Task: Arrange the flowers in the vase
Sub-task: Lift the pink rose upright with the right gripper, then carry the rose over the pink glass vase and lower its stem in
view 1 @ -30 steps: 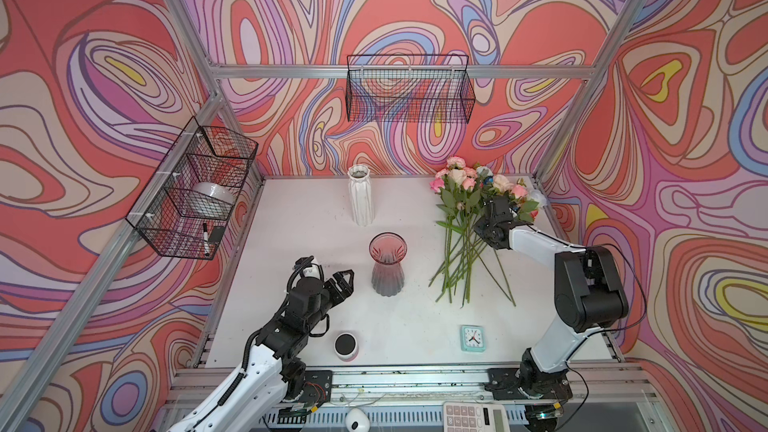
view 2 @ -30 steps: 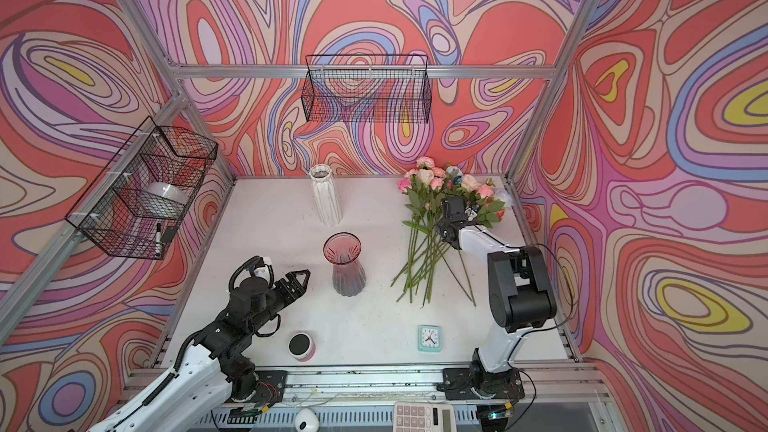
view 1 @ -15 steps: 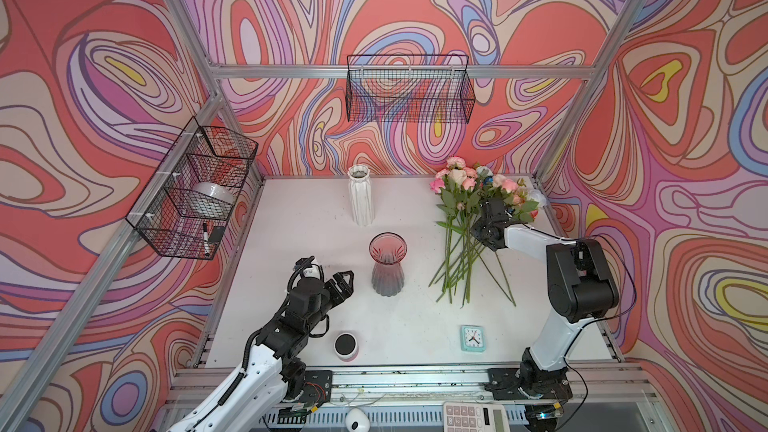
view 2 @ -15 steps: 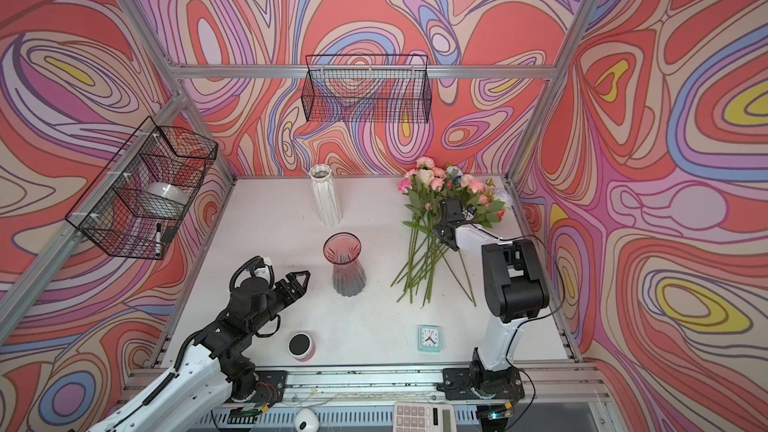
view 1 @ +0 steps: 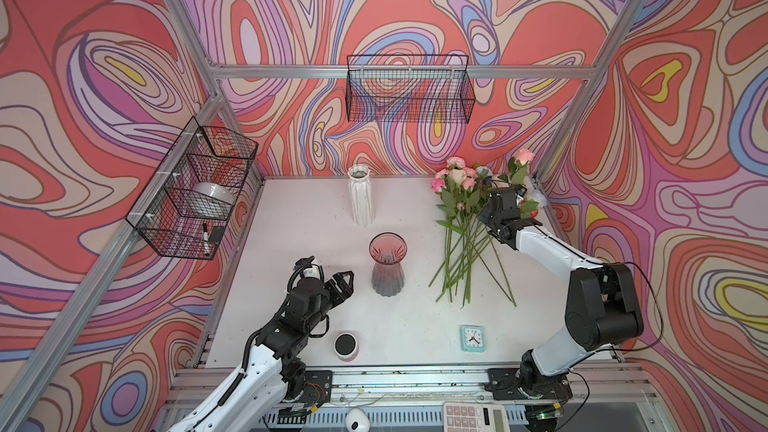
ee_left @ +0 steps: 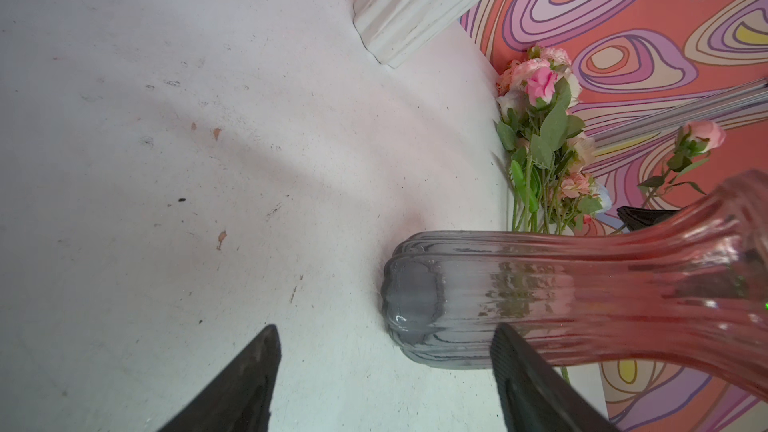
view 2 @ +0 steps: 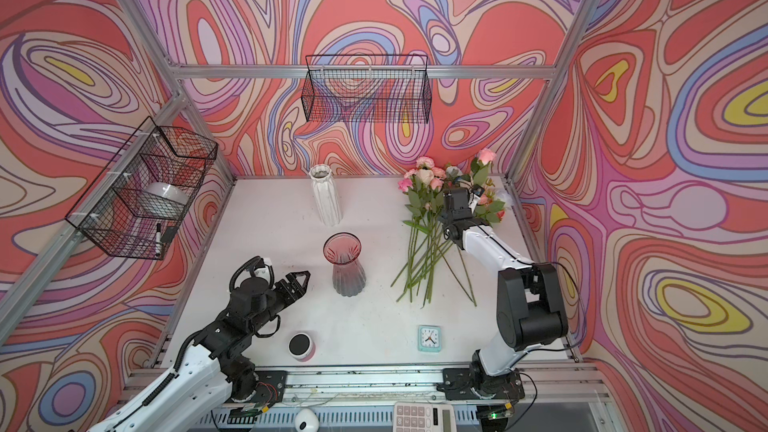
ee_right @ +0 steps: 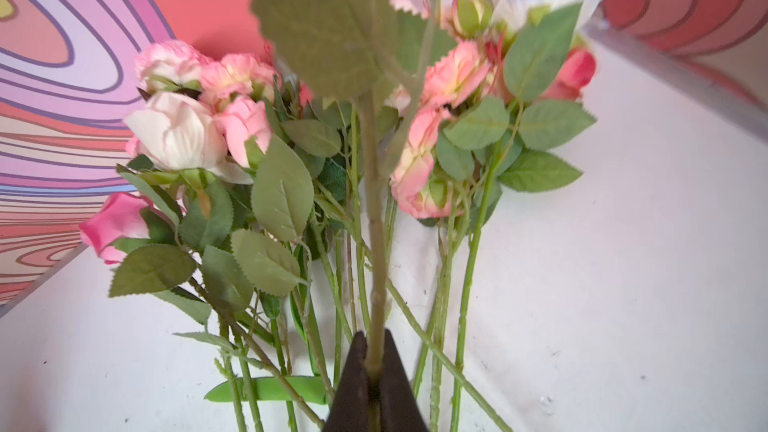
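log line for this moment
right gripper: shut on green-stemmed pink rose | left gripper: open beside ribbed pink-grey glass vase | vase: empty

Top pair high-frontal; wrist cams close, prob. low; share flowers (ee_left: 540,85).

Small teal clock (view 1: 472,338); black-topped cup (view 1: 346,346) well apart from it; white calculator (view 1: 473,417); wall-hung wire basket (view 1: 409,89)

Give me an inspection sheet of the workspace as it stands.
Surface: white table, scuffed and speckled.
Job's things: flowers piled back right; pink rose held above them; glass vase upright, empty, mid-table; white vase behind it.
Clutter: clock and pink cup near the front; calculator past the edge.
Grippers: left gripper open beside the glass vase; right gripper shut on the rose's stem.
Cables: cable looped at each arm, clear of stems.
Surroundings: wire baskets on patterned walls.
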`<action>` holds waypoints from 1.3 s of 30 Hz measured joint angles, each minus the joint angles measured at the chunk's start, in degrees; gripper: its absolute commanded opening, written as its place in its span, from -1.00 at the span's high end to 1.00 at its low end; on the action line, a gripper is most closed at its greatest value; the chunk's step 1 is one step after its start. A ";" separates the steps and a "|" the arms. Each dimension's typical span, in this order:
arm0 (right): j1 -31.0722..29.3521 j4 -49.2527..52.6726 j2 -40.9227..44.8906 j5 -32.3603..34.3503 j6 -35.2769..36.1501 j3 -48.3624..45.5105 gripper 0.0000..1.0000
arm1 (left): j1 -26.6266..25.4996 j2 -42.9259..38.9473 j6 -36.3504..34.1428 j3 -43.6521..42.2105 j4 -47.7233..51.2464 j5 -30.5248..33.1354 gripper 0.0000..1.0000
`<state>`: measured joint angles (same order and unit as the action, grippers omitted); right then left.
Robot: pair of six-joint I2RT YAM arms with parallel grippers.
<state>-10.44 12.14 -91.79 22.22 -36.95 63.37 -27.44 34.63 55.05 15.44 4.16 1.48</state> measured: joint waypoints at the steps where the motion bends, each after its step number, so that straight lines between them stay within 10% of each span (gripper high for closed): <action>1: -0.85 0.02 0.37 1.95 1.49 0.55 1.00 | 0.00 -0.22 -0.17 0.20 0.33 0.00 -0.63; 12: -10.43 -4.22 11.69 17.20 20.00 8.66 1.00 | 0.00 -3.98 -2.69 5.27 4.02 0.31 -0.64; 27: -32.61 -12.61 19.10 -12.74 26.84 21.22 1.00 | 0.00 -4.22 -7.91 12.00 11.08 0.09 -0.63; 39: -39.89 -25.18 4.74 -12.81 32.94 20.55 1.00 | 0.00 -3.50 -7.91 12.00 13.09 -0.59 -0.63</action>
<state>-50.33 -13.04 -87.05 9.41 -4.01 83.92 -27.44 31.14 47.13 27.44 17.26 0.89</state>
